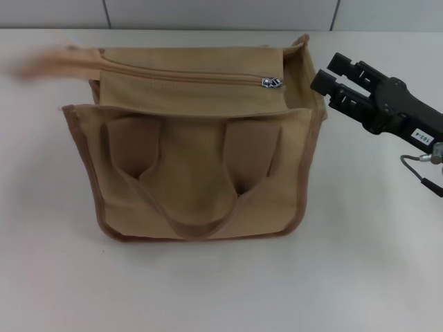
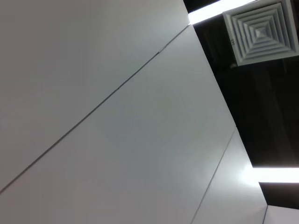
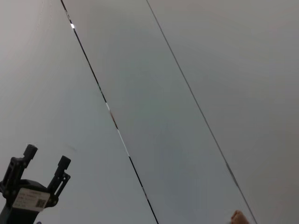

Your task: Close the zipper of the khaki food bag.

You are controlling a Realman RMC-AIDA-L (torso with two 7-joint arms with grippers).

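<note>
The khaki food bag [image 1: 194, 173] stands on the white table in the head view, its handles hanging down its front. The zipper [image 1: 180, 75] runs across the top panel, with the silver pull tab [image 1: 271, 82] at the right end of that line. My right gripper [image 1: 327, 72] is open and empty, just right of the bag's upper right corner, a short way from the pull tab and not touching it. My left gripper [image 3: 44, 156] is out of the head view; it shows far off in the right wrist view, fingers apart and pointing up.
A loose tan strap end [image 1: 52, 61] sticks out from the bag's back left corner. A panelled wall [image 1: 221, 12] runs behind the table. The left wrist view shows only wall panels and a dark ceiling with a vent [image 2: 260, 30] and two strip lights.
</note>
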